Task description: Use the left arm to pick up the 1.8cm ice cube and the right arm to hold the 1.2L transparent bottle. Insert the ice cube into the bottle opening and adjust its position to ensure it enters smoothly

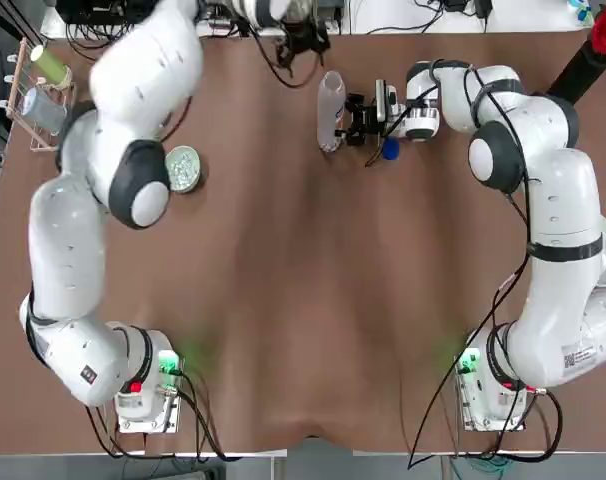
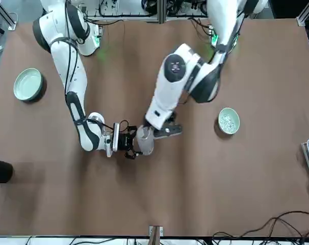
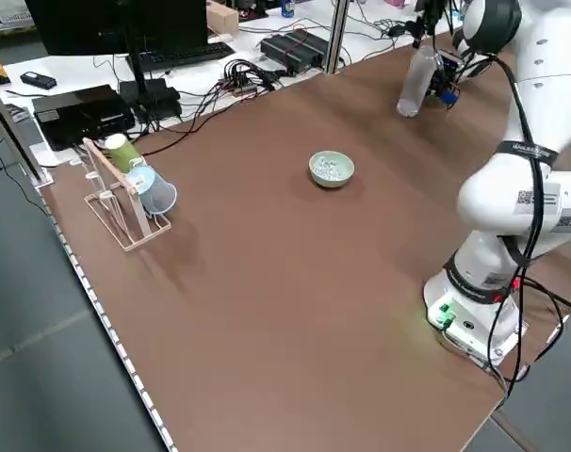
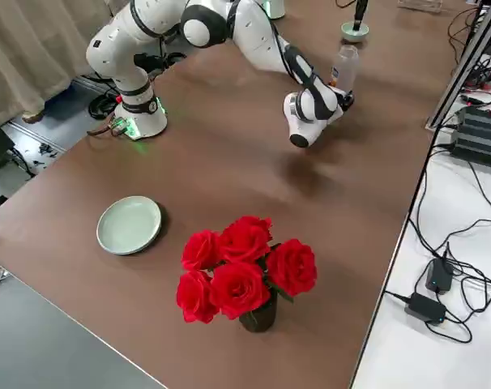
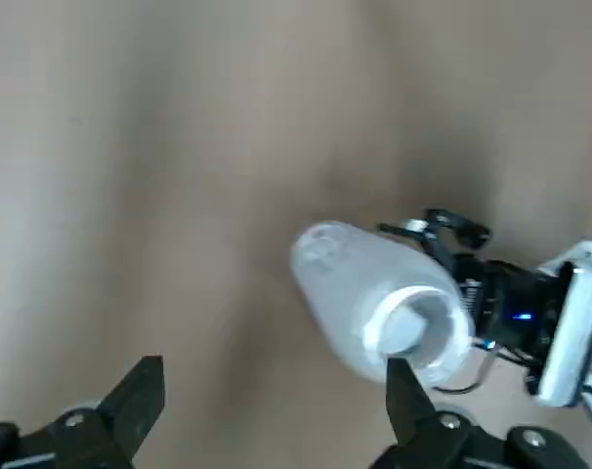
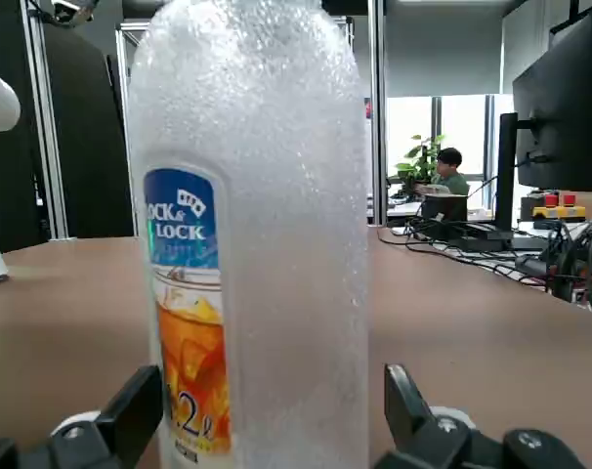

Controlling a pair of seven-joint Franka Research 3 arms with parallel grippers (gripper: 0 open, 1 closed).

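Note:
The clear bottle [image 1: 330, 108] stands upright at the far middle of the table, its orange and blue label facing the right wrist camera [image 6: 193, 322]. My right gripper [image 1: 355, 118] is at its side, one finger on each flank, open, not shut on the bottle [image 2: 146, 141]. My left gripper [image 5: 272, 391] hangs just above the bottle opening [image 5: 413, 324], fingers spread wide and holding nothing. A small whitish lump inside the mouth looks like the ice cube [image 5: 405, 330]. From the front, the left gripper [image 2: 167, 130] overlaps the bottle top.
A pale green dish [image 1: 183, 168] of small ice pieces sits left of centre. A blue piece is part of the right wrist. A cup rack [image 1: 38, 90] stands at the far left edge. A green plate [image 4: 129, 224] and red roses [image 4: 245, 267] are on the right.

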